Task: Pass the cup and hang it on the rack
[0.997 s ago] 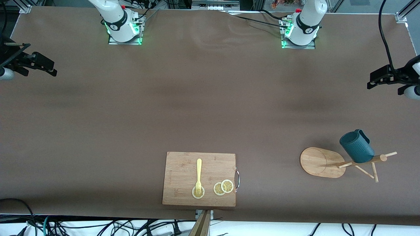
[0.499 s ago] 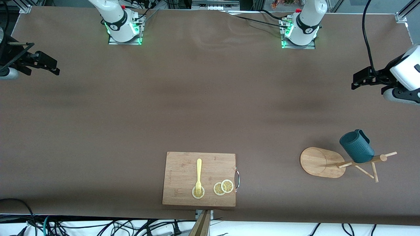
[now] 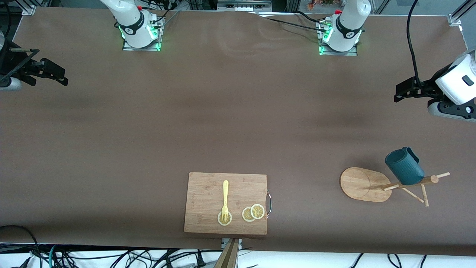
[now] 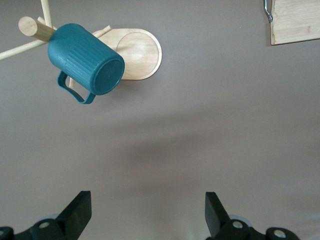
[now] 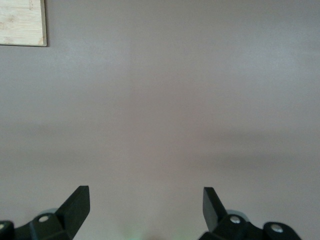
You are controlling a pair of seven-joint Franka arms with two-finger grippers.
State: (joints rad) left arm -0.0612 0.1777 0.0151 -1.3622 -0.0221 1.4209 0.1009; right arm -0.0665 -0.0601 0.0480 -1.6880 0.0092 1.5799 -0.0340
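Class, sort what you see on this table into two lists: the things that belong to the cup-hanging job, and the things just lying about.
Belonging to the job:
- cup, hanging on the rack
- rack, toward the left arm's end of the table
- left gripper, open, empty
- right gripper, open, empty

Just lying about:
- cutting board
- yellow fork on it
- lemon slices on it

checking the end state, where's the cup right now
In the front view the cup hangs on a peg of the rack, toward the left arm's end of the table.

Brown table (image 3: pixel 238 123): cutting board (image 3: pixel 208 193), rack (image 3: pixel 362 184).
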